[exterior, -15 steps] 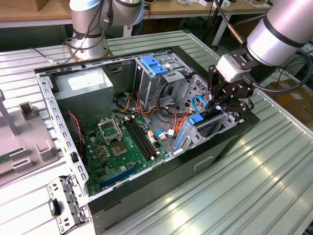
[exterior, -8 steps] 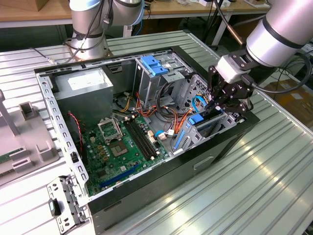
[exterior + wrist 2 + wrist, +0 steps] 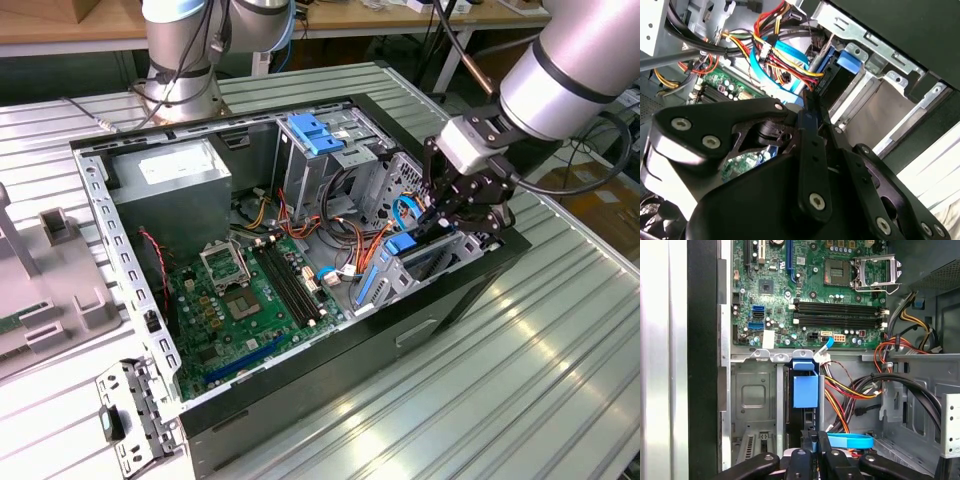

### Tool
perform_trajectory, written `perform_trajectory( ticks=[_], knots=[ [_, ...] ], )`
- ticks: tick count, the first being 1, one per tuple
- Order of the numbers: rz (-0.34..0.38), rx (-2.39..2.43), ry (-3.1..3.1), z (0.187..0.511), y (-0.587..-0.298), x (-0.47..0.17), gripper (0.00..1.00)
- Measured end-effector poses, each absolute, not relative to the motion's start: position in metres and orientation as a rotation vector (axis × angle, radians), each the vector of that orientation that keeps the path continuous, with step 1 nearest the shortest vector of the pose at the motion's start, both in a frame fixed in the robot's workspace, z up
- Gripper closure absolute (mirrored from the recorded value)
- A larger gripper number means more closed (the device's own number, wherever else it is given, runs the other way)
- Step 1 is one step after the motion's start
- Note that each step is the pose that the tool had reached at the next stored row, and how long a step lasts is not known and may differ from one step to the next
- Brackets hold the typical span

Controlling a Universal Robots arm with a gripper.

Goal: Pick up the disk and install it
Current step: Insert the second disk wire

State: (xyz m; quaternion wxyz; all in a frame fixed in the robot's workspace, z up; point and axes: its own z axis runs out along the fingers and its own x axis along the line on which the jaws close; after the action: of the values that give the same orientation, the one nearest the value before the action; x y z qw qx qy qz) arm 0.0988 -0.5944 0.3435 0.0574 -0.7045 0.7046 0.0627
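Disk [image 3: 805, 390] stood on edge in the drive bay [image 3: 755, 395], aligned for seating; end effector [image 3: 812, 437] looked closed on its rear edge.

Green motherboard [image 3: 805, 295]; blue carrier tab [image 3: 805, 387]; black gripper [image 3: 812, 440]; red, yellow, orange wires [image 3: 785, 62]; ribbed silver table [image 3: 560, 360].
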Motion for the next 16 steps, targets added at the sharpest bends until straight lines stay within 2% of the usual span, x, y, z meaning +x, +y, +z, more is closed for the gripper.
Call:
perform_trajectory(
  ticks=[7, 9, 16],
  knots=[
    [0.19, -2.136, 2.136, 0.3435, -0.5945, 0.0993, 0.84],
    [0.19, -2.136, 2.136, 0.3435, -0.5945, 0.0993, 0.7],
    [0.192, -2.135, 2.135, 0.3511, -0.5937, 0.0995, 0.7]
  ],
)
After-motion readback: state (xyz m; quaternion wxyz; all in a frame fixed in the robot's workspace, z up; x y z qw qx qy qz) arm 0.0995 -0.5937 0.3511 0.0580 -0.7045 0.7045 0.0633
